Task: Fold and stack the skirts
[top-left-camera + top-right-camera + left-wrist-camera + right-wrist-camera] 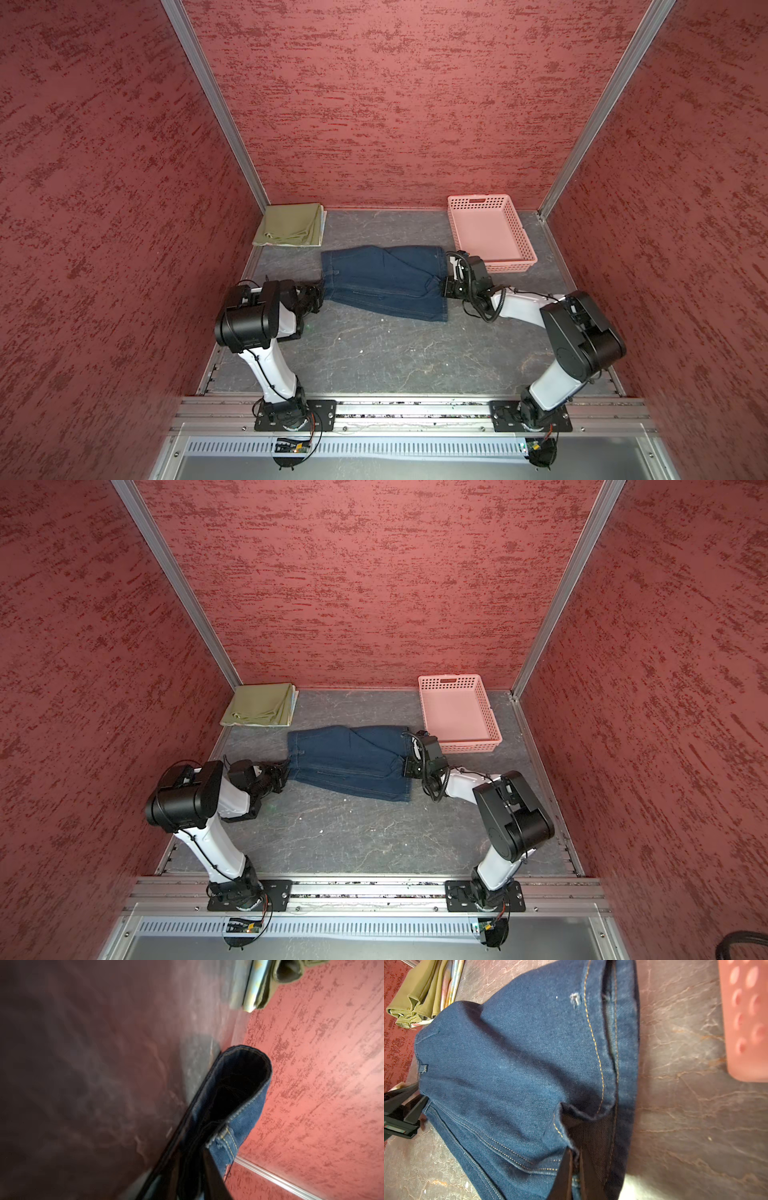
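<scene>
Denim skirt (382,282) mid-frame is pinched by our left gripper (320,292) and right gripper (444,286) at either end, so we wanna lift both evenly.

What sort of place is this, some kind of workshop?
Probably a robot test booth: two arms bolted to a metal rail, red panel walls in aluminium framing, and a denim skirt spread on the grey tabletop near a pink basket.
</scene>
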Controlling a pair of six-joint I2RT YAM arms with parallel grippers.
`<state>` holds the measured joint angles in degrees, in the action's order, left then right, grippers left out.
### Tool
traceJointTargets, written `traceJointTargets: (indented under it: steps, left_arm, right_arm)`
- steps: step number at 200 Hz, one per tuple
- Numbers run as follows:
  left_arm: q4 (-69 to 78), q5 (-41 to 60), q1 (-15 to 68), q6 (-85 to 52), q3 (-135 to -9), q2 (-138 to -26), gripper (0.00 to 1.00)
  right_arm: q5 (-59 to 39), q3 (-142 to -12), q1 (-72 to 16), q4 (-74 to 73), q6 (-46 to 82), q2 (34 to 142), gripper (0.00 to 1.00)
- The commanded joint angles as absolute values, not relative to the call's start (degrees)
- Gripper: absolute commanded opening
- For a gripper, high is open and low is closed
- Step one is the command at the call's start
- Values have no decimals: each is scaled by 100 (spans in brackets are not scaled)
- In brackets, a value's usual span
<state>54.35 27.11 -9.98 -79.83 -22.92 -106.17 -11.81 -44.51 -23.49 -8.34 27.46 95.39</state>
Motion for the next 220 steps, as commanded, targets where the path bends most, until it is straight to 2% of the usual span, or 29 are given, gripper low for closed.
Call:
traceJointTargets:
  steps: [1,20,65,121,177,220]
  left_arm:
    - [4857,2413,-864,-7820,-2153,-10940,11]
    - [4919,2399,-844,-7831,-2162,-10840,4]
    - [3964,2474,-887,-7554,-2594,-10140,0]
    - [2322,2694,-1065,-6944,-3442,-9281,0]
    - [1620,3015,-1405,-6497,-3648,-8623,0]
    - [1559,3271,-1537,-6289,-3467,-8547,0]
  right_arm:
    - [-1173,-4378,-2358,-918,2786,9369,0]
    - [-1152,-4401,-2362,-898,2776,9363,0]
    - [-826,-4699,-2351,-600,2641,9283,0]
    - [-585,-5334,-2327,-34,2396,9047,0]
    - [-459,-5455,-2329,355,2404,8394,0]
    - [-474,-5205,-2337,522,2520,7910,0]
